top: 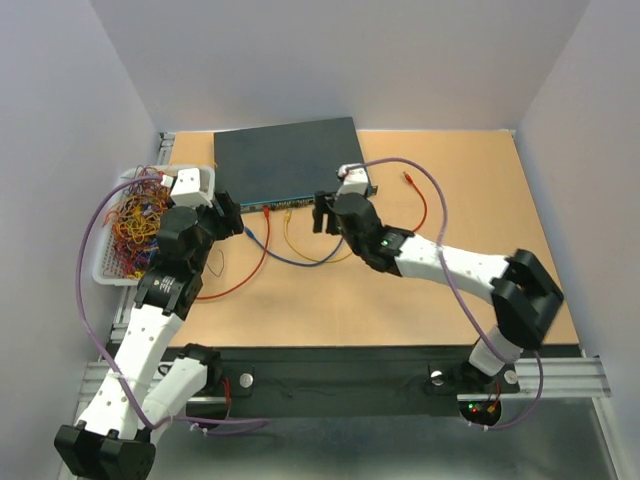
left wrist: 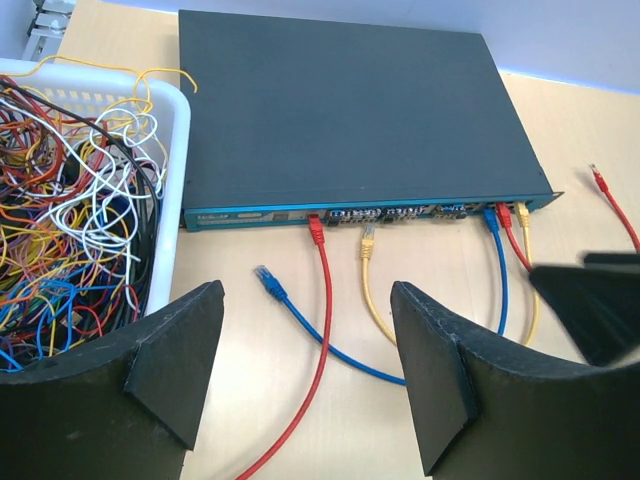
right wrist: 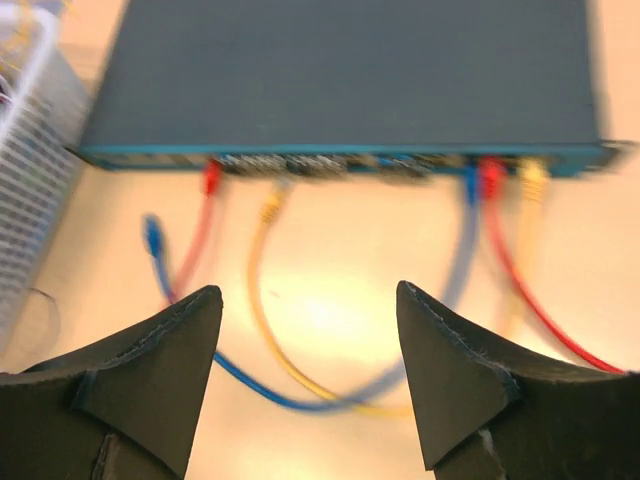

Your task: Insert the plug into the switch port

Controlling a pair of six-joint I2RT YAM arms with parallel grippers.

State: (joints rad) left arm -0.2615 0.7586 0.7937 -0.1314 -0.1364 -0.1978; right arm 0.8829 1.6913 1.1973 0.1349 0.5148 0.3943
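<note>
Loose blue plug (left wrist: 266, 277), lying on the table (left wrist: 440, 260) near the socket face of the switch (left wrist: 340, 110): light, hard-shelled, fragile latch, limp cable (left wrist: 330, 345) behind; I would pinch its shell sides; left gripper (left wrist: 307, 310) and right gripper (right wrist: 307, 300) both gape empty.

From above and behind my bases, one camera looks down on the whole table (top: 330, 300), the switch (top: 285, 160) at upper centre. My wrist cameras sit low and close behind the left gripper (left wrist: 307, 310) and right gripper (right wrist: 307, 300), facing the switch's port row. Both share its cables (left wrist: 322, 265); the right view is blurred.
</note>
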